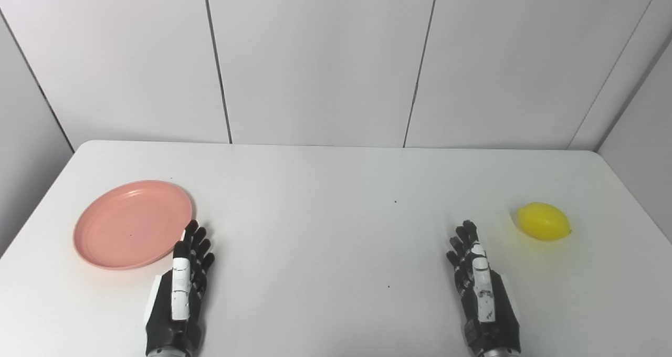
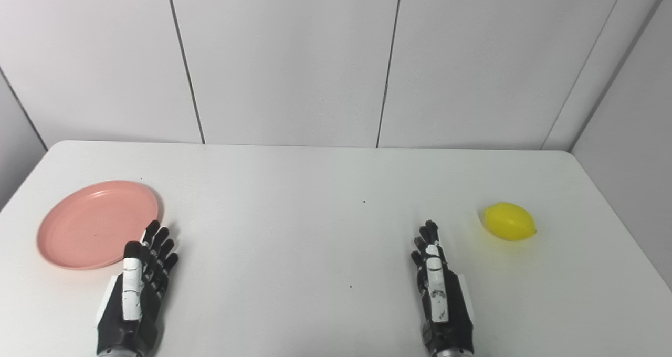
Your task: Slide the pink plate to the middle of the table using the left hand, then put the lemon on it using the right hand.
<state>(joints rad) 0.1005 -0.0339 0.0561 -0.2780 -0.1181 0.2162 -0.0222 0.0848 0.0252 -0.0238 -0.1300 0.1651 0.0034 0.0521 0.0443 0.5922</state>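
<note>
A pink plate (image 1: 132,223) lies empty on the left side of the white table (image 1: 336,189). A yellow lemon (image 1: 543,221) lies on the right side. My left hand (image 1: 181,289) is open, fingers stretched forward, just right of the plate's near right rim, fingertips close to the rim. My right hand (image 1: 480,289) is open, fingers stretched forward, to the left of the lemon and nearer to me, apart from it. Both hands hold nothing. The plate (image 2: 97,224) and lemon (image 2: 510,221) also show in the right eye view.
White wall panels stand behind the table's far edge. The table's left and right edges slant outward toward me. A few small dark specks dot the tabletop near the middle.
</note>
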